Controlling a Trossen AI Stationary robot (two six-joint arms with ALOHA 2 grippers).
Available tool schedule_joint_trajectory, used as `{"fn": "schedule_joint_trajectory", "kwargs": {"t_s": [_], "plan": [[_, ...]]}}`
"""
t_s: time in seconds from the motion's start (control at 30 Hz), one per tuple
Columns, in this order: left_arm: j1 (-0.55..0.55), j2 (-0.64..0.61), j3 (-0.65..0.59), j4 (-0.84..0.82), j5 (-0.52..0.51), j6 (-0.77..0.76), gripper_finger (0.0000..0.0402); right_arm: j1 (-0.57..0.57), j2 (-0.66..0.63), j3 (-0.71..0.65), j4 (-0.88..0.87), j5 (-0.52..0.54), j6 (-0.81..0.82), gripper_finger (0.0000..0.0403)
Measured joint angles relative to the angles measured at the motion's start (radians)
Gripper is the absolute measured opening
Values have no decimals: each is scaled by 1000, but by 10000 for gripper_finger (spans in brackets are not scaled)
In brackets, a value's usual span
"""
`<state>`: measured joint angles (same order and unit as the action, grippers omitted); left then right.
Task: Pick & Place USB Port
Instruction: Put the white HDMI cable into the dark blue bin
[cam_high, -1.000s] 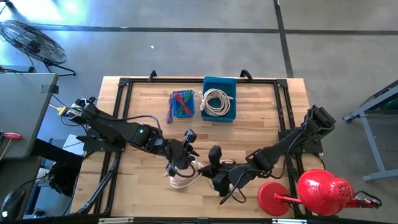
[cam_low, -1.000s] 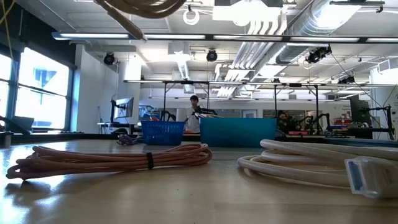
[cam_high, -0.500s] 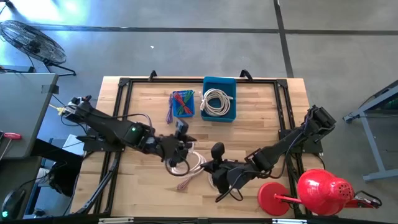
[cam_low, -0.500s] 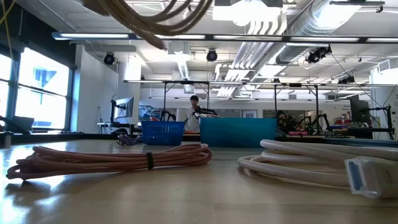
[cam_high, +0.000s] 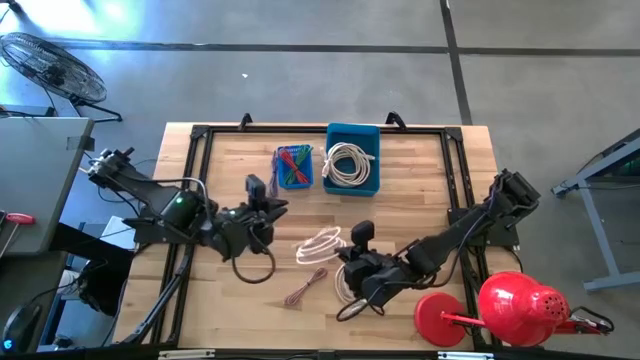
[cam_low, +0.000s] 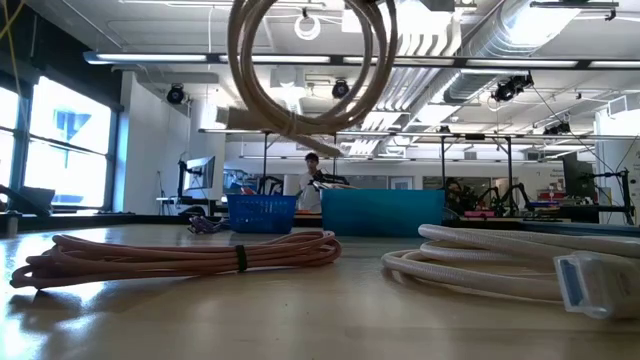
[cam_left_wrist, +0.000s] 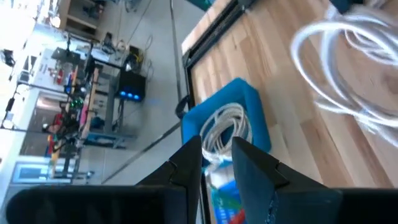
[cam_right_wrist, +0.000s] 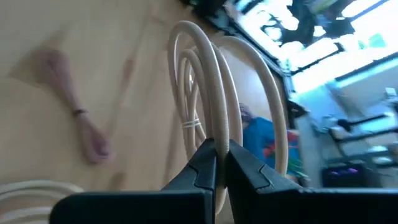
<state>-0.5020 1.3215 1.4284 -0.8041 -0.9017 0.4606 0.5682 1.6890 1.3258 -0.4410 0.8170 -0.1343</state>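
Observation:
A cream cable coil (cam_high: 320, 245), bound with a tie, hangs above the table's middle, and my right gripper (cam_right_wrist: 219, 147) is shut on it. In the low view the coil (cam_low: 305, 70) shows as an upright ring, clear of the table. My left gripper (cam_high: 278, 207) stands apart to the coil's left, open by a narrow gap (cam_left_wrist: 216, 144), with nothing between its fingers. A pinkish cable bundle (cam_high: 305, 287) lies flat on the wood near the front edge. Beside it, a white cable (cam_high: 345, 287) with a flat plug (cam_low: 585, 285) lies under my right arm. My right gripper pinches several turns of the coil together (cam_right_wrist: 214, 132) between its two fingers, at one spot on the ring's rim. The fingers come from the table's right, slanting down, and lie across the turns. The ring juts out beyond the fingertips on edge, lifted clear.
A blue bin (cam_high: 372, 135) holding a white cable coil and a blue basket (cam_high: 293, 166) of red and green cables stand at the far middle. A red desk lamp (cam_high: 520, 308) sits at the near right corner. Black frame rails (cam_high: 196, 190) run along the table's sides.
My left gripper has drawn away from the coil toward the table's far left, rising and turning, and the coil stays with my right gripper. My right wrist has turned. The coil has swung from near flat to an upright ring and shifted toward the far right.

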Motion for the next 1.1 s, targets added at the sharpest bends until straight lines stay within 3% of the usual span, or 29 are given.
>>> {"fn": "schedule_joint_trajectory", "kwargs": {"t_s": [0.2, 0.33, 0.47, 0.7, 1.1], "plan": [[-53, -11, 0, -171, -10, -176, 84, -65, -13, 0, -39, 168, -17, 8], [-84, -11, 0, -264, -10, -283, 83, -176, -26, 0, -106, 186, 50, 8], [-107, -3, -1, -334, -6, -363, 83, -305, -39, 0, -192, 126, 143, 8], [-115, -4, -73, -353, -7, -406, 83, -459, -50, 0, -159, -128, 174, 8], [-114, -4, -192, -357, 16, -439, 83, -571, -50, 1, -178, -176, 312, 8]]}}
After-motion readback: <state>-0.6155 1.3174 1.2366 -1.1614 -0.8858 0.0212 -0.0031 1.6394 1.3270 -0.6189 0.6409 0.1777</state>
